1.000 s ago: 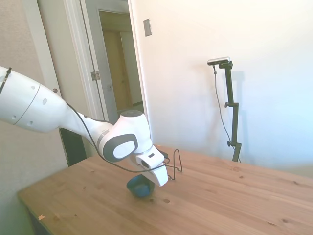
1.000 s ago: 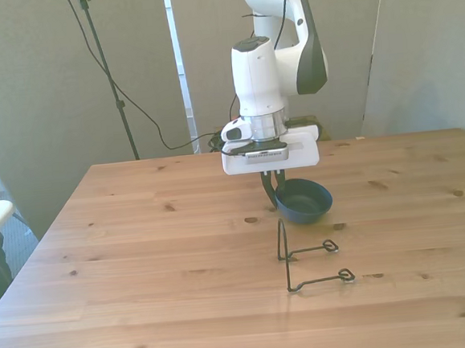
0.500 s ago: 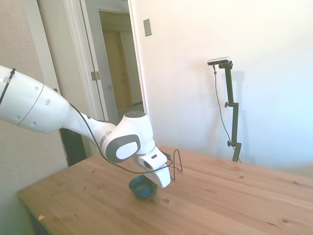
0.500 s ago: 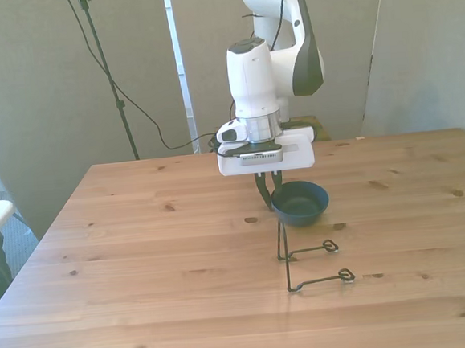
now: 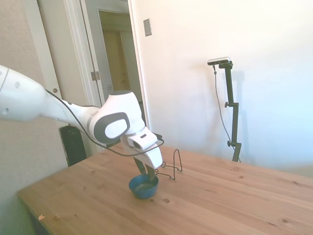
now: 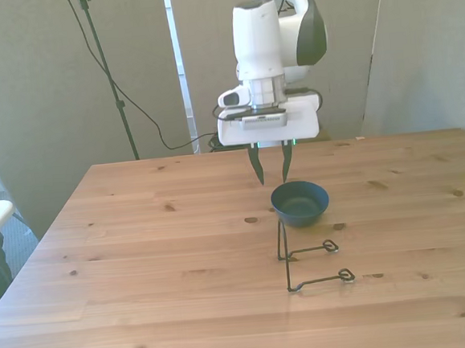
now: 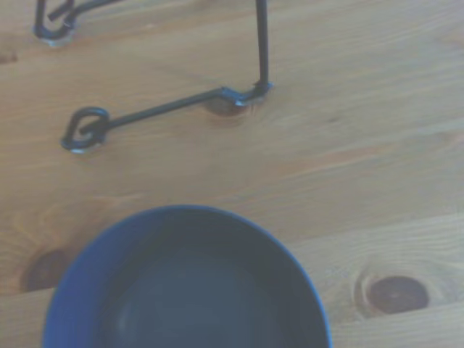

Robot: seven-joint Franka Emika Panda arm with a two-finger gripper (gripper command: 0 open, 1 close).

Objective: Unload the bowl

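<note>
The small blue bowl (image 6: 300, 202) sits upright on the wooden table (image 6: 142, 254), just behind the thin black wire rack (image 6: 307, 253) in the front view. In the side view the bowl (image 5: 144, 186) rests in front of the rack (image 5: 171, 165). My gripper (image 6: 269, 164) hangs above the bowl's rim on the front view's left side, fingers open and holding nothing. In the side view the gripper (image 5: 145, 169) hovers just over the bowl. The wrist view shows the bowl (image 7: 185, 290) from above, with the rack (image 7: 167, 101) on the bare wood beyond it.
A black cable (image 6: 122, 102) runs down a stand behind the table on the front view's left. A doorway (image 5: 120, 63) opens behind the arm in the side view. Dark knots (image 7: 395, 293) mark the wood near the bowl.
The gripper has let go of the bowl's rim, opened and risen above it. The bowl now rests on the table by itself, slightly shifted toward the front view's left from a second ago.
</note>
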